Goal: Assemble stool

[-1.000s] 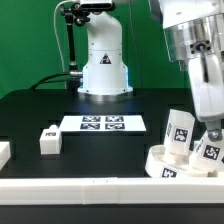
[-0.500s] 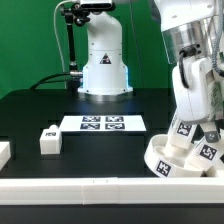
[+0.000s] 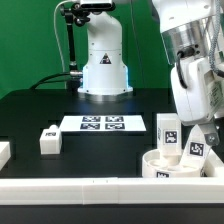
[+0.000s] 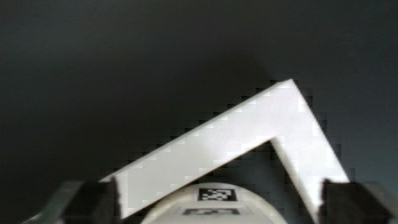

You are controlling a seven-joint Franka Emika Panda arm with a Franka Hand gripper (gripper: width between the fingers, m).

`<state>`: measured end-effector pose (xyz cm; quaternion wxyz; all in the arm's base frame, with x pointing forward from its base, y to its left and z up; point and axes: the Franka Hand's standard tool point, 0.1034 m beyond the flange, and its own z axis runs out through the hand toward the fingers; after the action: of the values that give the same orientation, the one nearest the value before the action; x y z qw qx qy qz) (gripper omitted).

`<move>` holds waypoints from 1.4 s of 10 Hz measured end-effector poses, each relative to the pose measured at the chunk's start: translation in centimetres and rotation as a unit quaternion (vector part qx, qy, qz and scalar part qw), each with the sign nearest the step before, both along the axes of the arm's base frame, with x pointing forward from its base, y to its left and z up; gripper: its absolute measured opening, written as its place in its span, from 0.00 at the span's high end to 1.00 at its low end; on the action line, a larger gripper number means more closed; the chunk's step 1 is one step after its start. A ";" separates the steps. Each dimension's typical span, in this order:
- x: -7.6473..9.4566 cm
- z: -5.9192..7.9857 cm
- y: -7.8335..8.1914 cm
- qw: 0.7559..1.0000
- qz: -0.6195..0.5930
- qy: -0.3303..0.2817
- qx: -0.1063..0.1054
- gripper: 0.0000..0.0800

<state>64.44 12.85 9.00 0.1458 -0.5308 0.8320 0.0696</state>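
Note:
The round white seat [image 3: 172,166] lies at the front of the exterior view's right, against the corner of the white rails. Two tagged white block legs stand in it: one [image 3: 168,134] free, the other [image 3: 195,151] right under my gripper [image 3: 201,136]. In the wrist view the seat's rounded tagged rim [image 4: 217,196] sits between my fingers [image 4: 82,203], with a dark gap on each side. My gripper [image 4: 214,208] is open and holds nothing. A third leg [image 3: 48,138] lies loose on the black table at the exterior view's left.
The marker board [image 3: 103,124] lies mid-table in front of the robot base [image 3: 103,66]. A white border rail [image 3: 70,187] runs along the front edge, and its corner [image 4: 267,125] shows in the wrist view. Another white piece [image 3: 4,152] sits at the far left edge.
My jaws were shut on the leg in the seat and have now opened, letting it go. The seat and its two legs were tilted and now stand straighter.

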 end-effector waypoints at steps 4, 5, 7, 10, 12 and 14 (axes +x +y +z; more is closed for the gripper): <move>0.7 3.0 -3.6 0.992 0.111 -0.052 -0.028 0.19; 0.5 2.6 -3.0 0.993 0.108 -0.048 -0.027 0.19; 0.5 2.6 -2.9 0.992 0.114 -0.048 -0.028 0.19; -0.2 2.2 -3.5 0.977 0.206 -0.051 -0.034 0.19; -0.3 1.9 -6.5 0.936 0.334 -0.087 -0.064 0.19; -0.2 1.8 -9.2 0.919 0.375 -0.100 -0.075 0.19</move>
<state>64.23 3.66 10.81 0.1509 -0.8173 0.5561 0.0030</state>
